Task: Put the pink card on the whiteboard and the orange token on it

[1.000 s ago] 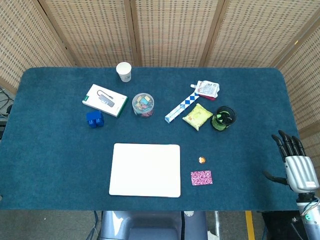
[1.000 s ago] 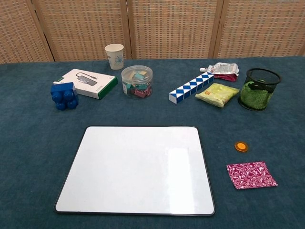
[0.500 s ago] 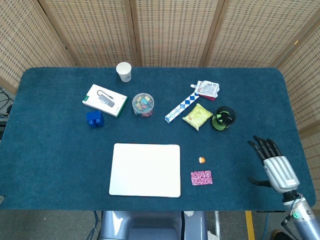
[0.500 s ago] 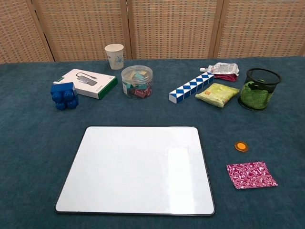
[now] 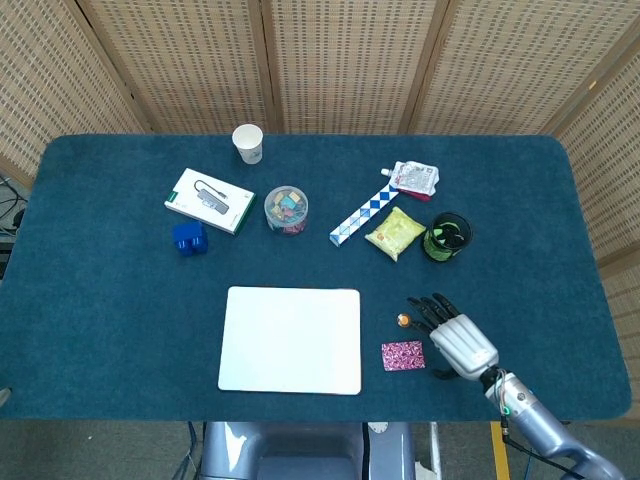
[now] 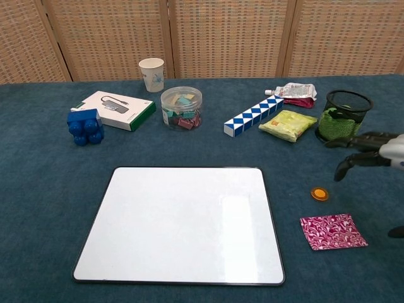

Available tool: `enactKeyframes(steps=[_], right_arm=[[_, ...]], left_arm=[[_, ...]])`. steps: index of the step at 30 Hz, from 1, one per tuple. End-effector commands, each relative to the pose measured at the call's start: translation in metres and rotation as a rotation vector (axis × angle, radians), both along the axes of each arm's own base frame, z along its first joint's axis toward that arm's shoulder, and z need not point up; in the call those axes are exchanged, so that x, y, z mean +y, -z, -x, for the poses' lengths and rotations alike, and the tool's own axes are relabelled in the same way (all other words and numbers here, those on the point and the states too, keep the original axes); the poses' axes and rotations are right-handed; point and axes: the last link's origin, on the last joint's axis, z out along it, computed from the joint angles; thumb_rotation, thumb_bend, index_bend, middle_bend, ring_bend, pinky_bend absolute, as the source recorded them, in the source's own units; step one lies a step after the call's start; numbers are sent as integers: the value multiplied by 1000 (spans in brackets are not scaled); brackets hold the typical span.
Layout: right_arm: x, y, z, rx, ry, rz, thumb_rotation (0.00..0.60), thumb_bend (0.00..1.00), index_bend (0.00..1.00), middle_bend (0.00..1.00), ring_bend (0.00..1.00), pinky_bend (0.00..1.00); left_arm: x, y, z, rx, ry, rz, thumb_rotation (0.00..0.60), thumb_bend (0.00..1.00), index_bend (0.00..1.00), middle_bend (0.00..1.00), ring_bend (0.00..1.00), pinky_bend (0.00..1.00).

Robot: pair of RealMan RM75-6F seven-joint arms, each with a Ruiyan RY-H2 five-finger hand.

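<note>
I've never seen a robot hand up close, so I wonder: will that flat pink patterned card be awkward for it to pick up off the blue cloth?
Probably awkward. The pink card lies flush on the table cloth, showing no raised edge to catch. It looks thin, so likely light and perhaps bendy. The right hand hovers beside it with fingers spread.

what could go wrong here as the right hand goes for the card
The pink card lies flat on the soft cloth, so the fingers may slide it rather than lift it. The orange token sits just beside the card, near the right hand, and could get knocked away.
</note>
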Motion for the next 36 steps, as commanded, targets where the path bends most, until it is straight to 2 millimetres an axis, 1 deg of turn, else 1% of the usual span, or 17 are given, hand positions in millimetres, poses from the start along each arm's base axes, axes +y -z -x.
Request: enactKeyframes(steps=[1, 6, 9, 18, 28, 30, 36], right_arm=[[-2, 19, -12, 18, 8, -40, 600, 0, 262, 0, 0, 0], [-3, 34, -19, 60, 9, -56, 600, 50, 272, 0, 0, 0], [-6, 40, -22, 74, 19, -56, 600, 53, 272, 0, 0, 0], [-6, 47, -26, 108, 36, -62, 600, 53, 272, 0, 0, 0], [-11, 50, -22, 145, 65, -62, 600, 60, 273, 0, 0, 0], [-12, 51, -21, 155, 68, -62, 600, 71, 286, 0, 0, 0], [-12, 55, -19, 166, 74, -59, 600, 109, 392, 0, 0, 0]], left_arm=[[0, 0, 0, -1, -1, 3, 600, 0, 0, 0, 0, 0], [0, 0, 0, -3, 2, 4, 600, 0, 0, 0, 0, 0], [-1, -1, -1, -5, 3, -3, 600, 0, 0, 0, 0, 0], [0, 0, 0, -6, 1, 3, 600, 0, 0, 0, 0, 0], [0, -1, 0, -9, 1, 2, 600, 0, 0, 0, 0, 0], [0, -1, 0, -9, 0, 2, 600, 0, 0, 0, 0, 0], [0, -1, 0, -11, -1, 4, 600, 0, 0, 0, 0, 0]])
